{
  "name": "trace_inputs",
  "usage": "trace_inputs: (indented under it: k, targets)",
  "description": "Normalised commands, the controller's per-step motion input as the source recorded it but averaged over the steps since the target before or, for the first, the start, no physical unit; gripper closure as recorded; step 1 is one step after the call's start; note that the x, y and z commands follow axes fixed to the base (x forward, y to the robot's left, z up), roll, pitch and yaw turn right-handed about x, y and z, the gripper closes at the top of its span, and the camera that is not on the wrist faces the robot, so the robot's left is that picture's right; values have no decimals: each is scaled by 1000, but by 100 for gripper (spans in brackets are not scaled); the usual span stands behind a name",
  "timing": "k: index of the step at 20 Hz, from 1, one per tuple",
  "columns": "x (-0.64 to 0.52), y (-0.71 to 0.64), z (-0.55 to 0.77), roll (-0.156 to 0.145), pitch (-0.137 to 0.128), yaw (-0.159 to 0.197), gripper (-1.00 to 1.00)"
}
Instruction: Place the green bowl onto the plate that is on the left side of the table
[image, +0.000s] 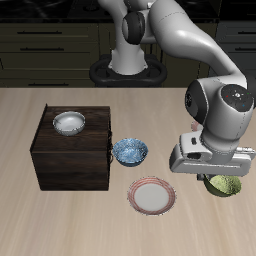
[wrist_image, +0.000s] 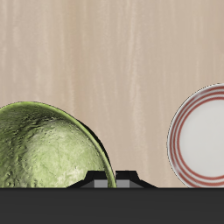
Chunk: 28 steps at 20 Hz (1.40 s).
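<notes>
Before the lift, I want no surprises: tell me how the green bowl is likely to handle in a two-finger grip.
The green bowl looks like stiff glazed ceramic, so it probably won't flex. Its glossy, mottled glaze suggests the thin rim may be slippery between the fingers. Held by one side of the rim, it could tilt; its rounded body may rock when set on the plate.

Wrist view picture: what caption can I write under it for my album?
Close above the green bowl, with a red-rimmed plate lying apart from it on the wooden table.

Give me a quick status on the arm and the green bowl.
Gripper over green bowl, jaws closed on its rim. Bowl not yet on plate. Blue bowl beside plate, not blocking.
</notes>
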Motion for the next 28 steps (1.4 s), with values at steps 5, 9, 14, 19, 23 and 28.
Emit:
trace_inputs:
  k: [5,9,14,19,23,28]
  targets:
    - [-168,-19,320,-27,-43,-10,100]
    - [-236,-6,336,17,-56,-1,100]
    - [-160,-50,317,1,-43,-23,100]
    - [-289,-175,405,-10,-57,-31,100]
    - [-230,-179,165,-1,-23,-5,100]
    - [-360,-113,234,83,-23,-43,100]
